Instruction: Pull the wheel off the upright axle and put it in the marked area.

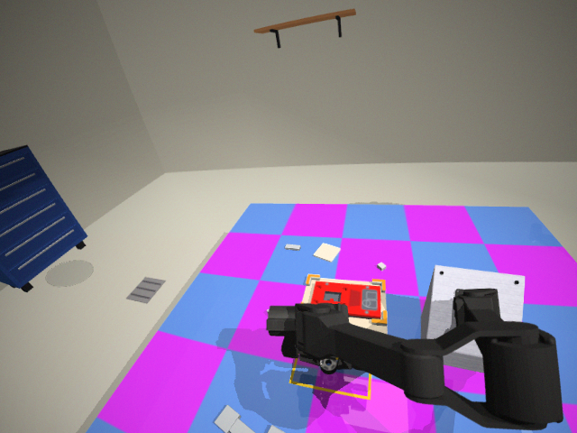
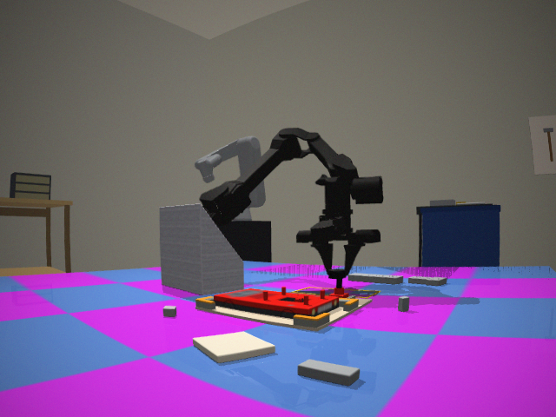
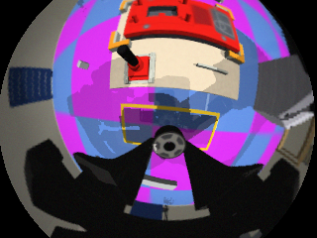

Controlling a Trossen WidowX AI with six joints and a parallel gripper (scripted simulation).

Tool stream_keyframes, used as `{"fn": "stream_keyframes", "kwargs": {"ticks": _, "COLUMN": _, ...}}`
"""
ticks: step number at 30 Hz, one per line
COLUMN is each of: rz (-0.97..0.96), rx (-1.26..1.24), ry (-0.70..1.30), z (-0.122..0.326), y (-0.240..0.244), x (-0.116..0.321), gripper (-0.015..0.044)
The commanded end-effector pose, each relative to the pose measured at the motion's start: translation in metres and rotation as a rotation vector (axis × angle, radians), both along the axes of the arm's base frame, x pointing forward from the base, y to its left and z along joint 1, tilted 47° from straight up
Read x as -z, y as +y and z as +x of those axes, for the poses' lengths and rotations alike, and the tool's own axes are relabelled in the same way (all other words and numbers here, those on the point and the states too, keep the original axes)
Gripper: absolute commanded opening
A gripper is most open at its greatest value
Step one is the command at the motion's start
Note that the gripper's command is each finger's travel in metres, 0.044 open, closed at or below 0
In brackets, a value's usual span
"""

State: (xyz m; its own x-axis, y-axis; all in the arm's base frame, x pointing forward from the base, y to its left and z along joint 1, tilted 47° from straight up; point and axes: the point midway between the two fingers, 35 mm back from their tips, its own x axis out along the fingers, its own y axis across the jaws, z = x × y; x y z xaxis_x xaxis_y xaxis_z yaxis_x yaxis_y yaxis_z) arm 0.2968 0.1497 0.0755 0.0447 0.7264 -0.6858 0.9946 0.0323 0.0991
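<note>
The wheel (image 1: 328,366) (image 3: 169,145), dark-rimmed with a grey spoked hub, is gripped between the fingertips. My gripper (image 2: 337,272) is shut on it and points down. The wheel hangs a little above the table, over or near the marked area, a yellow outline (image 1: 307,386) (image 2: 378,293) (image 3: 123,124); the exact height is hard to tell. The upright black axle (image 2: 339,283) (image 3: 130,57) stands bare on its red base (image 2: 339,292) (image 3: 141,72). In the exterior view the axle's top overlaps the fingertips; in the wrist view it is clearly apart from them. The arm hides the axle in the top view.
A red block with pegs (image 1: 347,298) (image 2: 274,301) (image 3: 180,20) sits on the cream board (image 3: 178,71) beside the marked area, held by orange corners. Grey bars (image 2: 375,278) (image 3: 159,182) lie beyond the marked area. A small grey block (image 2: 403,303) (image 3: 82,64) lies beside the board.
</note>
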Motion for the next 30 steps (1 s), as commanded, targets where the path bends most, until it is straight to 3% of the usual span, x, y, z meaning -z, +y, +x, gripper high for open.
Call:
{"fn": "stream_keyframes", "kwargs": {"ticks": 1, "rz": -0.003, "rx": 0.006, "ry": 0.005, "z": 0.000, "y": 0.012, "x": 0.012, "gripper": 0.0000}}
{"fn": "stream_keyframes", "kwargs": {"ticks": 7, "rz": 0.002, "rx": 0.006, "ry": 0.005, "z": -0.002, "y": 0.026, "x": 0.024, "gripper": 0.0000}}
{"fn": "stream_keyframes", "kwargs": {"ticks": 18, "rz": 0.005, "rx": -0.004, "ry": 0.005, "z": -0.003, "y": 0.022, "x": 0.019, "gripper": 0.0289}}
{"fn": "stream_keyframes", "kwargs": {"ticks": 27, "rz": -0.001, "rx": 0.006, "ry": 0.005, "z": -0.006, "y": -0.019, "x": -0.020, "gripper": 0.0300}}
{"fn": "stream_keyframes", "kwargs": {"ticks": 30, "rz": -0.015, "rx": 0.010, "ry": 0.010, "z": -0.023, "y": -0.037, "x": -0.013, "gripper": 0.0379}}
